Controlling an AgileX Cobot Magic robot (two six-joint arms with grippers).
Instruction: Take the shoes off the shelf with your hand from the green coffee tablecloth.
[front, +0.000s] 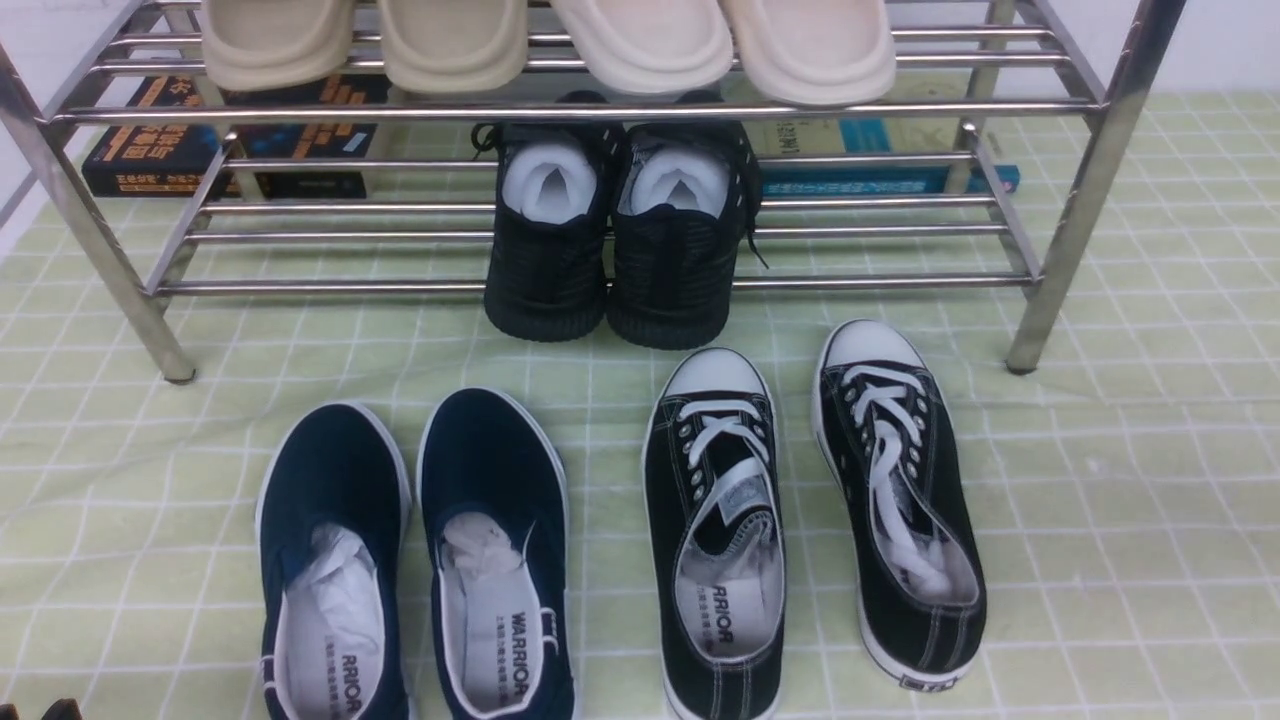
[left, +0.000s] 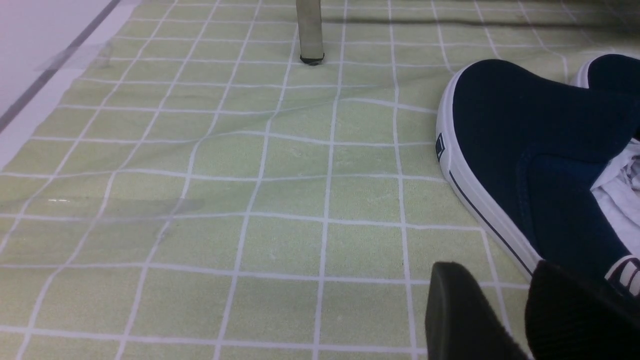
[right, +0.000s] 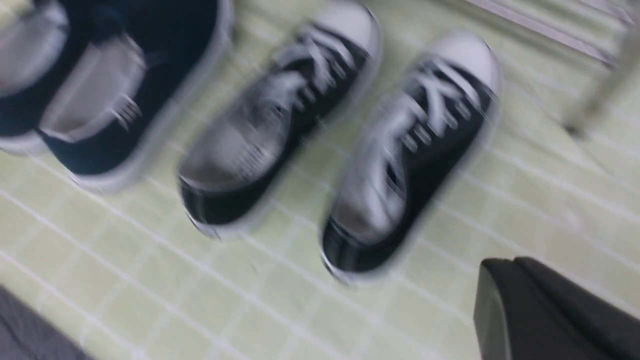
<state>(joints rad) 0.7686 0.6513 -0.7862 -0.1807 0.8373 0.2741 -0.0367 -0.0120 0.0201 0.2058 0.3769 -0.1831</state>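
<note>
The shoes, black canvas sneakers with white laces, lie side by side on the green coffee tablecloth (front: 1130, 480) in front of the shelf (front: 600, 285): one (front: 715, 540) nearer the middle, the other (front: 900, 500) to its right. The blurred right wrist view shows both sneakers (right: 280, 125) (right: 410, 165) ahead of my right gripper (right: 515, 261), which is shut on nothing and apart from them. My left gripper (left: 495, 270) hangs open just above the cloth beside a navy slip-on (left: 525, 150). Only the left gripper's fingertips show in the front view.
All-black knit sneakers (front: 610, 240) stick out of the shelf's lower tier. Beige slippers (front: 550, 40) rest on the upper tier. Navy slip-ons (front: 415, 560) lie left of the canvas pair. Books (front: 230, 150) lie behind the shelf. One shelf leg (left: 310, 30) stands ahead of the left gripper.
</note>
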